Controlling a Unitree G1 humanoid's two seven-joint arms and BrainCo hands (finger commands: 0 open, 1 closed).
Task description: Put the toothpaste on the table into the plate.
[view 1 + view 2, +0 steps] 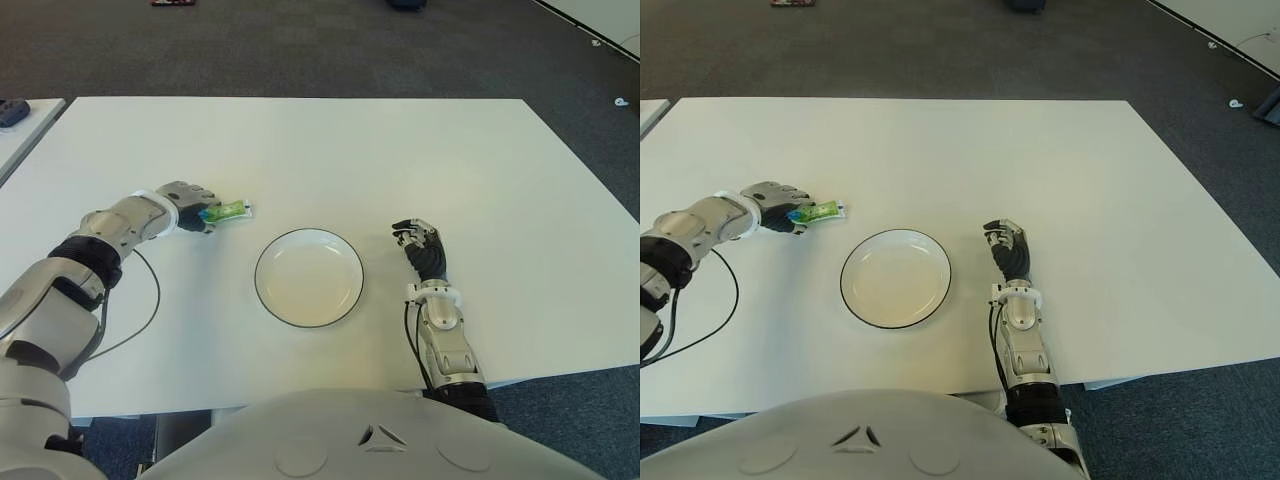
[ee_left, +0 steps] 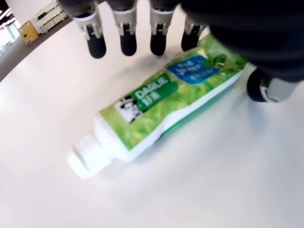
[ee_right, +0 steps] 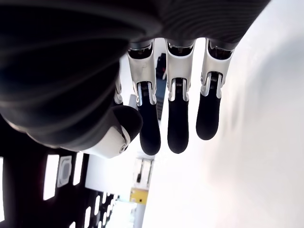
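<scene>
A soft green toothpaste tube (image 1: 228, 211) lay flat on the smooth white table (image 1: 400, 160), left of the round, dark-rimmed plate (image 1: 309, 277). The left hand (image 1: 187, 206) arched over it, fingers spread. The right hand (image 1: 424, 250) showed right of the plate, fingers relaxed, holding nothing.

Green toothpaste (image 2: 156, 107) flat on table, plate (image 1: 309, 277) empty

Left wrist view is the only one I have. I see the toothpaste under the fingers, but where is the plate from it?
Observer: The plate is toward the robot's right of the toothpaste, slightly nearer the body.
Operator: Is the plate free?
Observer: Yes, nothing lies in it.
Operator: And the other hand?
Observer: The right hand shows beside the plate, on its right side, fingers relaxed, holding nothing.
</scene>
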